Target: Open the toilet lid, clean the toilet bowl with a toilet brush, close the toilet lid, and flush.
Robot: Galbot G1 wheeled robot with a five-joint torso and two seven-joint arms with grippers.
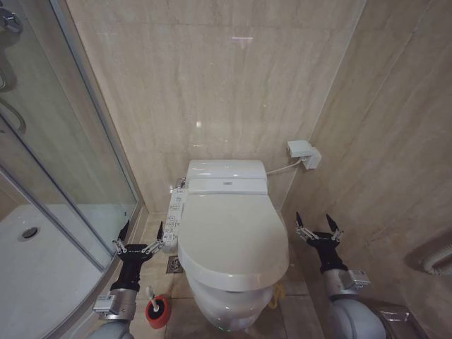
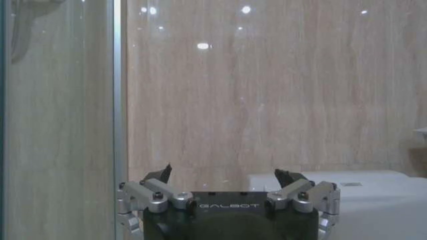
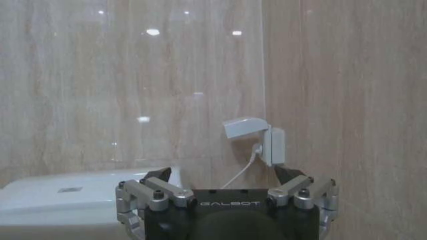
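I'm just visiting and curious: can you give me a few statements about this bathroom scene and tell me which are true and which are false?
1. The toilet lid is raised. False: it lies shut over the bowl.
2. The toilet brush stands in its red holder cup on the floor. True.
3. The left tool grips the brush. False: it is open, holding nothing.
4. The right tool is open, beside the toilet. True.
5. A control panel runs along the toilet's side. True.
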